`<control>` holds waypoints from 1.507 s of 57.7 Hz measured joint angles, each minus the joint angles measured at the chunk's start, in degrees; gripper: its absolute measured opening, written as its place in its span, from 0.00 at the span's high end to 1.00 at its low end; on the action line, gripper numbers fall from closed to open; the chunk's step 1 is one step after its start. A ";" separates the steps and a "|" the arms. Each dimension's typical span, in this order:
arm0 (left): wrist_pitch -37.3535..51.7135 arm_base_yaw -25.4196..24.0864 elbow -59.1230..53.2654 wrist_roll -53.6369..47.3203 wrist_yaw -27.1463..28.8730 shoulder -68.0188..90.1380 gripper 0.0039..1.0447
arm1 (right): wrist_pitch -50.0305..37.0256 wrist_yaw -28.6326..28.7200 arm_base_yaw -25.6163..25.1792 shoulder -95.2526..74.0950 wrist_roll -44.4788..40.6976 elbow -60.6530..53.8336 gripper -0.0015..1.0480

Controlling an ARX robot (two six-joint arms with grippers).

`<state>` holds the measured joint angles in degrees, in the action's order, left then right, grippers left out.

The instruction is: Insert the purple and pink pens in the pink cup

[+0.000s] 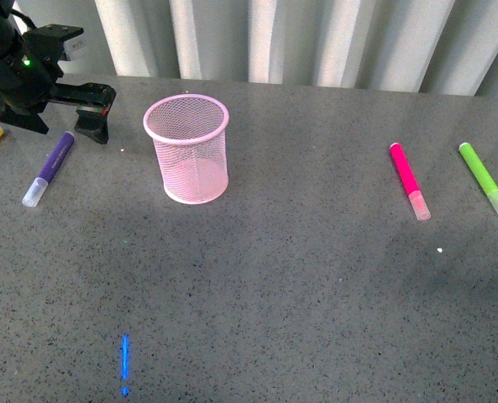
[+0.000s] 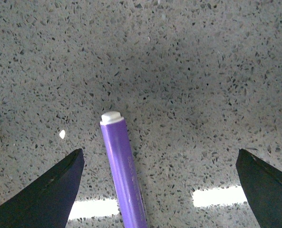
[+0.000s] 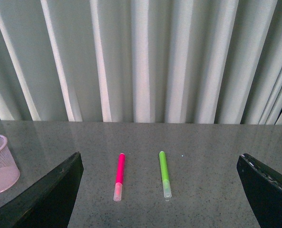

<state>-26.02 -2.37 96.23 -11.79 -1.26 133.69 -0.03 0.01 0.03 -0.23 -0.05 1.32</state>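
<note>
Purple pen [image 1: 49,168] lies flat on the grey speckled table [image 1: 316,277], left of the upright pink mesh cup [image 1: 187,149], which holds nothing yet. The left claw [image 1: 100,111] hovers above the pen's blunt end, jaws spread wide on either side, seemingly lined up to grasp it. The pink pen [image 1: 409,180] lies far right, and the right claw [image 3: 160,159] faces it, released and empty.
</note>
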 joint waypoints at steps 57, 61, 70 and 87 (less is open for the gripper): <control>-2.67 -1.75 5.16 -0.02 1.38 5.53 0.23 | 0.00 0.00 0.00 0.00 0.00 0.00 0.07; -2.93 -1.33 5.16 -0.11 1.55 5.53 0.39 | 0.00 0.00 0.00 0.00 0.00 0.00 0.07; -2.84 -1.22 4.66 -0.17 1.51 5.44 0.59 | 0.00 0.00 0.00 0.00 0.00 0.00 0.07; -1.29 -2.45 -0.07 -0.92 2.03 2.34 0.88 | 0.00 0.00 0.00 0.00 0.00 0.00 0.07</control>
<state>-27.31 -4.82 96.16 -12.71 0.78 136.03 -0.03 0.01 0.03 -0.23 -0.05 1.32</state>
